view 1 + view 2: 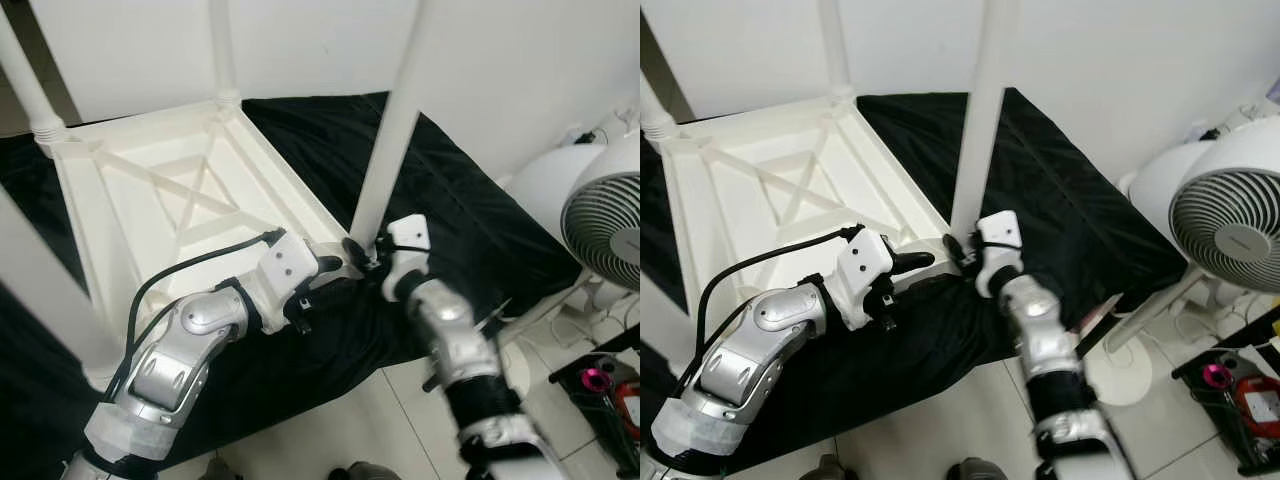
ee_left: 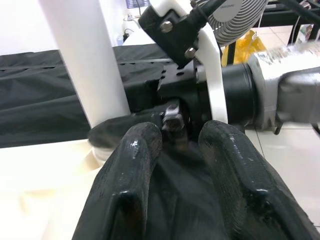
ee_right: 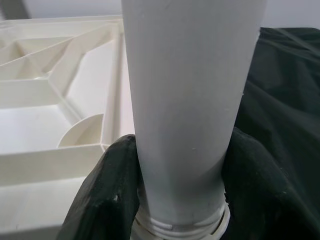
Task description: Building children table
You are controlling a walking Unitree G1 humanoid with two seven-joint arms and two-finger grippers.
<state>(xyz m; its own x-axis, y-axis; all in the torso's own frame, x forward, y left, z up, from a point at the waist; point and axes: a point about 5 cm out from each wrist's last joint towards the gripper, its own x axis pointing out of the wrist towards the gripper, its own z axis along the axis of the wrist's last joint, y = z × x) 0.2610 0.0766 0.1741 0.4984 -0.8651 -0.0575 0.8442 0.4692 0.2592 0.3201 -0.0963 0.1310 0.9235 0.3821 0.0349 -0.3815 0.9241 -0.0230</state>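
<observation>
wall [image 1: 520, 60]: plain white, behind | floor [image 1: 360, 420]: pale tiles, grey grout | cloth [image 1: 470, 210]: black, spread over a table | fan [image 1: 605, 215]: white, at right, by wall | crate [image 1: 1240, 400]: dark, right corner | light: even, indoor

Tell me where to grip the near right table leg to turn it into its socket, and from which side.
Low on the near right leg, just above its threaded collar, where the right gripper already clamps it from the robot's side. The shaft is round, upright and smooth, so a low, square pinch likely gives the steadiest turn. The left gripper sits beside the base.
</observation>
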